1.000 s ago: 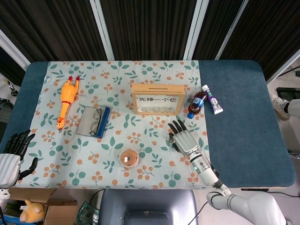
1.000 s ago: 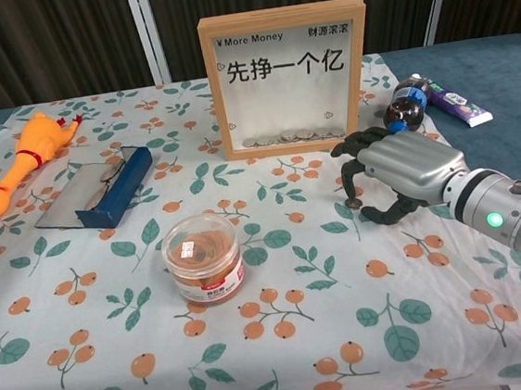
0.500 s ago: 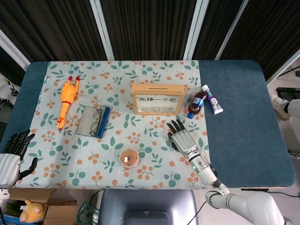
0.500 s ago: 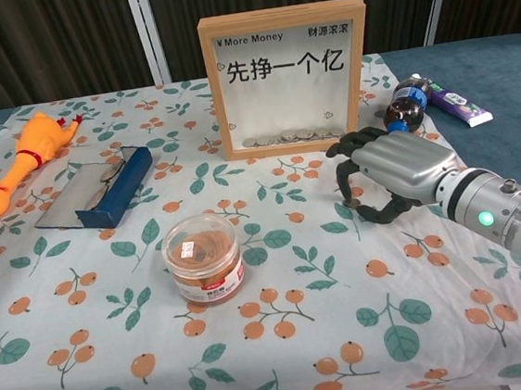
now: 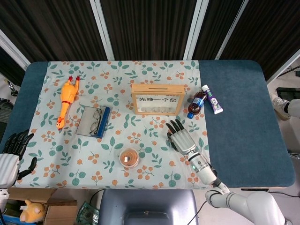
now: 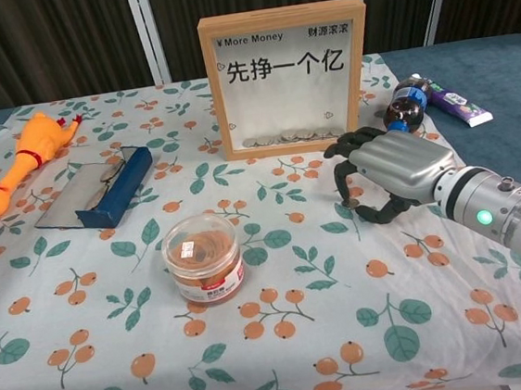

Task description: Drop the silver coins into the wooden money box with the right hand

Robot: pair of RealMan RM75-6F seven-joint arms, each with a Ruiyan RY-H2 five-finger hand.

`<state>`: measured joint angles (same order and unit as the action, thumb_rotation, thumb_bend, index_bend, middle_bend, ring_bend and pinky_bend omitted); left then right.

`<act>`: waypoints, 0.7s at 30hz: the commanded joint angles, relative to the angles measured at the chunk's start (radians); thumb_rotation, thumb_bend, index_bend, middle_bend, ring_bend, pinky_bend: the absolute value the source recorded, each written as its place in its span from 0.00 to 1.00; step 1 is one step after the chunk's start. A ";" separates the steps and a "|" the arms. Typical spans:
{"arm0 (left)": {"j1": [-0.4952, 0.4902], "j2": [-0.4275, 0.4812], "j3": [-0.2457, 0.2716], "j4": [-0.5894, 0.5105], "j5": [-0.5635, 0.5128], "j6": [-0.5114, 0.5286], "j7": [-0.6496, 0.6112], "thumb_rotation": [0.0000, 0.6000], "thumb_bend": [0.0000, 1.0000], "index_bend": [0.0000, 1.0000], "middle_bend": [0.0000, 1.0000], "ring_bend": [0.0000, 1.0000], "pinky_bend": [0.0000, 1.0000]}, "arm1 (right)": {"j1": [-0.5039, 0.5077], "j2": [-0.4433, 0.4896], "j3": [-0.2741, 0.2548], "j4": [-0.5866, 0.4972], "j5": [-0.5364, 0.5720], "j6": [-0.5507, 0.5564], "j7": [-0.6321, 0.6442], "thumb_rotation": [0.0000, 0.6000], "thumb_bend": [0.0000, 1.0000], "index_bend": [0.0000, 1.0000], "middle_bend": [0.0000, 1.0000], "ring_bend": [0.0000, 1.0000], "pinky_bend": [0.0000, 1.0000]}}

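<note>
The wooden money box [image 5: 157,99] [image 6: 287,76] stands upright at the middle of the floral cloth. Several silver coins [image 6: 287,138] lie at its bottom behind the clear front. My right hand [image 5: 180,136] [image 6: 384,173] is down at the cloth, just in front and to the right of the box. Its fingers arch downward, with the tips close to the thumb. A small grey speck shows at the fingertips [image 6: 347,201]; I cannot tell whether it is a coin or whether it is pinched. My left hand [image 5: 11,154] hangs off the table's near left corner, fingers spread, holding nothing.
A round tub with a clear lid [image 6: 203,257] [image 5: 128,158] sits in front of the box. A blue glasses case with glasses [image 6: 101,188], a yellow rubber chicken [image 6: 24,159], a small cola bottle [image 6: 406,105] and a tube [image 6: 452,100] lie around.
My right hand has slid a little to the left along the cloth, toward the box's front. Nothing else has moved.
</note>
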<state>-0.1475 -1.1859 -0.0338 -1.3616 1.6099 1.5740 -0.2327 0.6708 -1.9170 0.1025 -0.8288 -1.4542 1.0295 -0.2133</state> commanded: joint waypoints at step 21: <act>-0.001 0.000 0.001 0.001 0.003 -0.001 -0.003 1.00 0.45 0.00 0.00 0.00 0.00 | 0.006 -0.002 0.003 -0.005 0.004 -0.007 0.002 1.00 0.53 0.61 0.22 0.01 0.12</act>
<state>-0.1482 -1.1859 -0.0327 -1.3604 1.6128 1.5728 -0.2354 0.6763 -1.9189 0.1051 -0.8346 -1.4497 1.0220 -0.2116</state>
